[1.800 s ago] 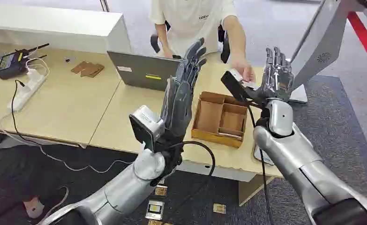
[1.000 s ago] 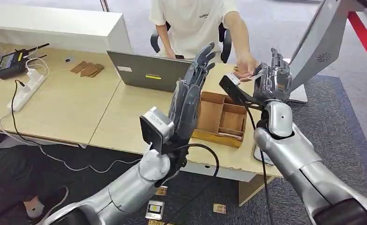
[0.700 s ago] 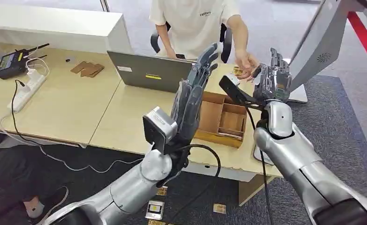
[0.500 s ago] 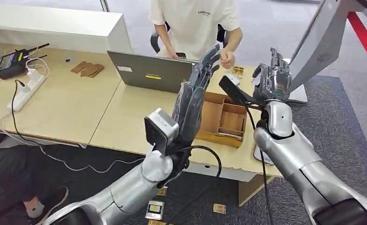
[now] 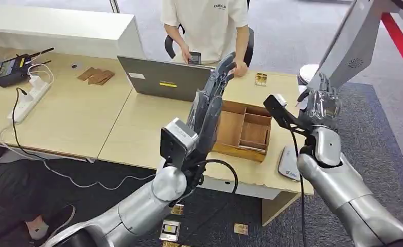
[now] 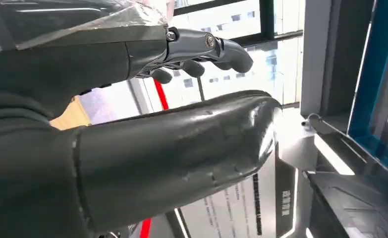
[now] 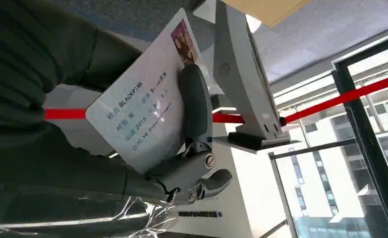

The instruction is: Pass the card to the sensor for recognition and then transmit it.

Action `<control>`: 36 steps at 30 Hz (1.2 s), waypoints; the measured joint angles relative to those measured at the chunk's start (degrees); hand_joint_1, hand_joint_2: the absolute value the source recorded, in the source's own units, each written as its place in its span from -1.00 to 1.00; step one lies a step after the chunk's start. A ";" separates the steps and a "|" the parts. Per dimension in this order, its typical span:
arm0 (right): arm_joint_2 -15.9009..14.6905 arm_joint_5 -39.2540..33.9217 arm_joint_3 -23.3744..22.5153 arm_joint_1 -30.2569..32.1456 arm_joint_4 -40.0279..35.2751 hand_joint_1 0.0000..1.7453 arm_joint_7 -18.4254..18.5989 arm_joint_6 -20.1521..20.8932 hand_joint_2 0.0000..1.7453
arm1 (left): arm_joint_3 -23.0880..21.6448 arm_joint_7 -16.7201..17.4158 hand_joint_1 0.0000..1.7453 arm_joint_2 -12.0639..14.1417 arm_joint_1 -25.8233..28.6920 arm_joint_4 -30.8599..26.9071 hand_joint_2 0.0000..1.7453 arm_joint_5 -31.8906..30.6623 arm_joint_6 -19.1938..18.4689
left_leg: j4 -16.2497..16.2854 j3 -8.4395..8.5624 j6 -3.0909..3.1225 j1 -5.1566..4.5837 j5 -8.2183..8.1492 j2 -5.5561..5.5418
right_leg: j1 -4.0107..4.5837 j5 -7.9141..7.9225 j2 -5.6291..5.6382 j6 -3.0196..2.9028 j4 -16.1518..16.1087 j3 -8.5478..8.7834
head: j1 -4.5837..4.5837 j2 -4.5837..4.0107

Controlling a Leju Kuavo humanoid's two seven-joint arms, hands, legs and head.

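Two silver arms rise in front of the robot above the light wooden table point(image 5: 75, 118). The right hand point(image 5: 322, 103) is clamped on a white plastic card with printed text and a small photo point(image 7: 142, 114); in the right wrist view one dark finger point(image 7: 195, 106) lies across the card face and presses it against the palm. In the head view this hand is raised beside the tall grey stand with a round speaker grille point(image 5: 348, 51), near it, but I cannot tell if they touch. The left hand point(image 5: 209, 103) stands upright with its fingers stretched and close together, and it holds nothing; the left wrist view shows its thick grey thumb point(image 6: 182, 153) straight and the dark fingers point(image 6: 206, 47) only a little bent. Behind the left hand, on the table, lies a shallow brown cardboard box with compartments point(image 5: 243, 131). An open grey laptop point(image 5: 160, 78) stands further back. A person in a white T-shirt point(image 5: 207, 25) sits behind the table and holds a dark phone point(image 5: 194, 57). On the far left lie a white power strip point(image 5: 30, 95) and a black handheld device with antennas point(image 5: 14, 67).
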 joint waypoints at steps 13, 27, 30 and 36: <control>-5.89 1.29 -1.44 5.23 -8.46 1.00 1.90 2.69 1.00 | 0.09 2.03 -1.00 2.65 0.84 -3.37 -1.00 -1.36 1.60 | 0.00 -0.01 0.00 0.01 0.00 0.00 | 0.00 0.00 0.00 0.00 0.00 0.00 | -0.02 0.00; -7.61 -1.55 -1.84 8.74 -9.73 1.00 0.02 3.85 1.00 | 0.09 2.71 -1.00 4.11 0.97 -4.98 -1.00 -1.66 2.08 | 0.00 -0.01 0.00 0.01 0.00 0.00 | 0.00 -0.01 -0.01 0.00 0.00 0.00 | -0.02 0.00; -7.65 -2.56 -1.90 9.35 -8.29 1.00 -0.22 3.76 1.00 | 0.09 2.67 -1.00 4.26 1.07 -5.01 -1.00 -1.64 2.10 | 0.00 -0.02 0.00 0.00 0.00 0.00 | 0.00 0.00 -0.01 0.00 0.00 0.00 | -0.02 0.00; -7.65 -2.62 -1.90 9.74 -6.45 1.00 -0.26 3.76 1.00 | 0.06 2.67 -1.00 4.28 1.10 -5.03 -1.00 -1.60 2.10 | 0.00 -0.02 0.00 0.00 0.00 0.00 | -0.01 0.00 -0.01 0.00 0.00 0.00 | -0.02 0.00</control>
